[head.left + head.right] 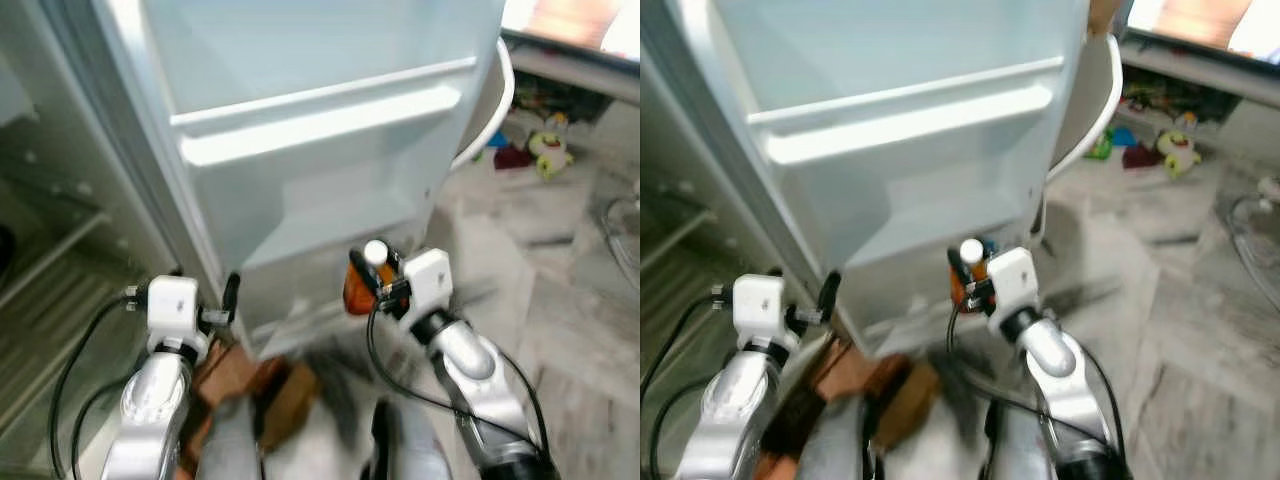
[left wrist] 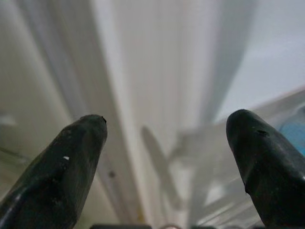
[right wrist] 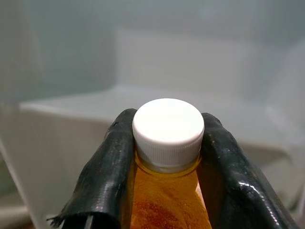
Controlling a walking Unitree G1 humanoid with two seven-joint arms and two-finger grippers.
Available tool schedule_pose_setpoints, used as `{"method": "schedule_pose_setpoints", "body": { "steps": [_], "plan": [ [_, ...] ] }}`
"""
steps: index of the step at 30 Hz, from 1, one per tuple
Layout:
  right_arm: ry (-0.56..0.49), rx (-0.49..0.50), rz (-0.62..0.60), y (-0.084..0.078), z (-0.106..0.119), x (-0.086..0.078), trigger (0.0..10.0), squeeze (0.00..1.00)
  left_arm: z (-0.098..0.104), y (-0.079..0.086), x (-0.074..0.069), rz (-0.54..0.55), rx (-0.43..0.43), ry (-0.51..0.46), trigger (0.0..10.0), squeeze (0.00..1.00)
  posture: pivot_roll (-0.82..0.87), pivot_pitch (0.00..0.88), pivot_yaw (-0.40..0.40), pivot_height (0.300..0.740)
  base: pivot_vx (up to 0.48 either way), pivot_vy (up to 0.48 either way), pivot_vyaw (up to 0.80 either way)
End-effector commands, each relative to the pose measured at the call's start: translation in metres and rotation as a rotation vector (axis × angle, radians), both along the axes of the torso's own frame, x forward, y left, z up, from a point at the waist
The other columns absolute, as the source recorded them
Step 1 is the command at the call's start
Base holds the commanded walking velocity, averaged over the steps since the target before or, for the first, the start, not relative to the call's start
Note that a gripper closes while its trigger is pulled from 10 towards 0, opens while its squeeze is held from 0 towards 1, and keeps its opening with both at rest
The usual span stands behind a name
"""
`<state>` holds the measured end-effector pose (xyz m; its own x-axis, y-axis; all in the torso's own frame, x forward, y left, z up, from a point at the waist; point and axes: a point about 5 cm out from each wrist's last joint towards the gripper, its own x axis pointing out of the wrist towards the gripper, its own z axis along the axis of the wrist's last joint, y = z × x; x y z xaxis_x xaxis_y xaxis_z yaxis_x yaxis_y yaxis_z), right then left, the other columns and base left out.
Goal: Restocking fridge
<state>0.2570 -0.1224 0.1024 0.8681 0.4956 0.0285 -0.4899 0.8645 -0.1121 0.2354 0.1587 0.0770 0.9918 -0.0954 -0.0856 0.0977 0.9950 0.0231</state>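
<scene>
Between the right gripper's two black fingers sits an orange bottle with a white cap, clamped just under that cap and held upright in front of the open fridge door. Aim it at the lower door shelf ahead — lift so the base clears the rim, keep it vertical, then lower and let go only once it rests. Your left gripper hangs spread and empty by the door's edge — keep it clear.
</scene>
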Motion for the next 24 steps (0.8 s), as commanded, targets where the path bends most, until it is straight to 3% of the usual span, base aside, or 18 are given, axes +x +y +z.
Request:
{"method": "schedule_pose_setpoints", "body": {
  "steps": [1,6,12,16,18,24],
  "plan": [
    [-0.011,0.018,0.011,-0.001,0.005,-0.001,10.0,0.00,-0.001,-0.001,-0.003,-0.007,0.010,0.013,10.0,0.00,0.05,0.060,0.004,0.622,0.000,0.000,0.00],
    [-0.022,0.005,0.111,0.014,0.005,-0.005,10.0,0.00,-0.002,0.001,-0.010,0.001,0.012,0.031,10.0,0.00,0.06,0.096,0.007,0.622,0.000,0.000,0.00],
    [-0.056,0.007,0.161,0.030,0.012,0.001,10.0,0.00,0.002,0.003,-0.018,-0.001,0.016,0.037,10.0,0.00,0.09,0.138,0.005,0.622,0.000,0.000,0.07],
    [-0.092,-0.012,0.193,0.037,0.017,0.009,10.0,0.00,0.004,0.007,-0.024,0.006,0.023,0.049,10.0,0.00,0.10,0.165,0.006,0.622,0.000,0.000,0.71],
    [-0.103,-0.019,0.182,0.037,0.018,0.012,10.0,0.00,0.005,0.008,-0.027,0.008,0.027,0.053,10.0,0.00,0.11,0.179,0.006,0.622,0.000,0.000,0.80],
    [-0.166,-0.084,0.064,0.018,0.023,0.029,10.0,0.00,0.009,0.013,-0.038,0.013,0.036,0.077,10.0,0.00,0.13,0.222,0.008,0.622,0.000,0.000,0.00]
  ]
}}
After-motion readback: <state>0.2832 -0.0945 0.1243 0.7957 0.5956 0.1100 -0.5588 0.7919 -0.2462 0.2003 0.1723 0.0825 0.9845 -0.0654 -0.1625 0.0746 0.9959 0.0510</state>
